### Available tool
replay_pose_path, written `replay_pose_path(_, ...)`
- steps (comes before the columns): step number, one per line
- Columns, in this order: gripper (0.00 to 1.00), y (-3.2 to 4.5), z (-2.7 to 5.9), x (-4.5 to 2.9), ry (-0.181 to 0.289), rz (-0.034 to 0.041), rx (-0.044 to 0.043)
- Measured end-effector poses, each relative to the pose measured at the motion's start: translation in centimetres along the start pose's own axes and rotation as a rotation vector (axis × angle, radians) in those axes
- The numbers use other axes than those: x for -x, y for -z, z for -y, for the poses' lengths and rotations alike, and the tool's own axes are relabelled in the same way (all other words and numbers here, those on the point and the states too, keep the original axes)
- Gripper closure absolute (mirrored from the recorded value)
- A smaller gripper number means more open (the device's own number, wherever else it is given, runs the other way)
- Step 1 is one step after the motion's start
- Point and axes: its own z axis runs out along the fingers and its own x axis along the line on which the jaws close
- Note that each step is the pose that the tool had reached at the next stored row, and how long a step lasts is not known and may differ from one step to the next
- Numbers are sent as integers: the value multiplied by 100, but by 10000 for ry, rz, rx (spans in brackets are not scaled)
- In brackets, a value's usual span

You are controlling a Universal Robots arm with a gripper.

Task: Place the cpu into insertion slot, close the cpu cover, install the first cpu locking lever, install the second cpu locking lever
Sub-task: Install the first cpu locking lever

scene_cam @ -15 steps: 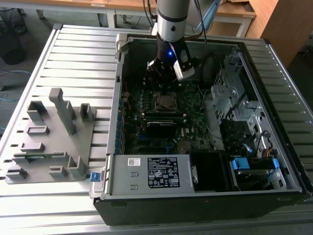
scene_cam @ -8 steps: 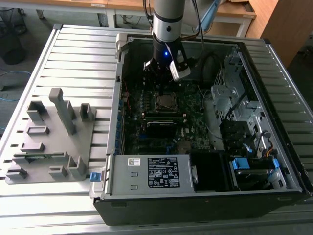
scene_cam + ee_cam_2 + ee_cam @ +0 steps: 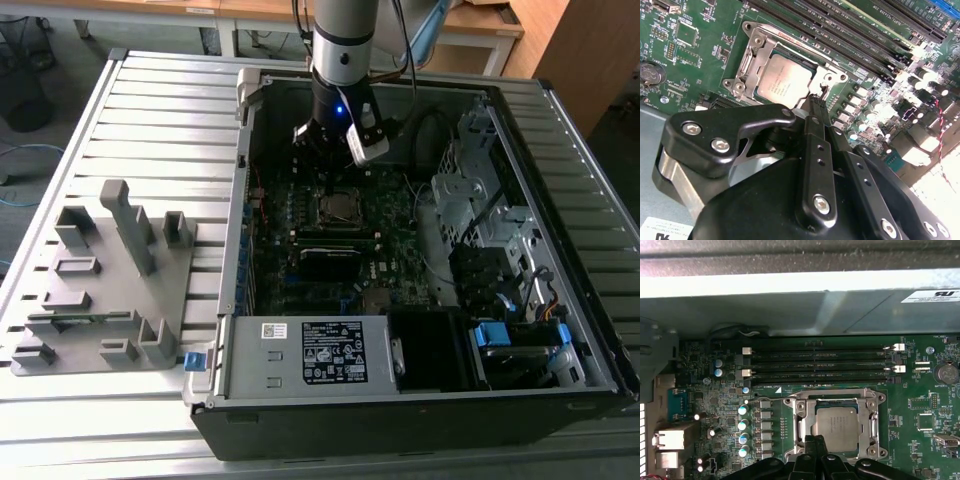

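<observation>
Claw (image 3: 816, 106) pinched narrow and empty, tip down at the edge of the cpu cover (image 3: 751, 56).
The cpu (image 3: 783, 80) sits in the insertion slot (image 3: 792, 51) under it; a sideways slip here could, I reckon, scrape the board (image 3: 700, 55) or knock nearby capacitors (image 3: 743, 424).

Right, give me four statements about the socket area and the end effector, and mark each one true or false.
1. The cpu sits in the insertion slot. True.
2. The cpu cover stands raised open, clear of the chip. False: it lies flat and frames the cpu's metal top.
3. The end effector hangs outside the computer case, over the grey fixture. False: it is down inside the case, with its tip at the edge of the cpu cover.
4. Long narrow memory slots run beside the socket on the green board. True.
</observation>
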Motion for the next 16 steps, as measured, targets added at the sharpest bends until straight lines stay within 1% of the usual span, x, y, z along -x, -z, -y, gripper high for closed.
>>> replay_pose_path(5, 89, -1, 1, -10, -2, 0, 1)
replay_pose_path(8, 89, -1, 3, -51, 1, 1, -1)
replay_pose_path(13, 89, -3, 7, -142, 0, 8, 1)
replay_pose_path(16, 89, -3, 7, -147, 2, 7, 1)
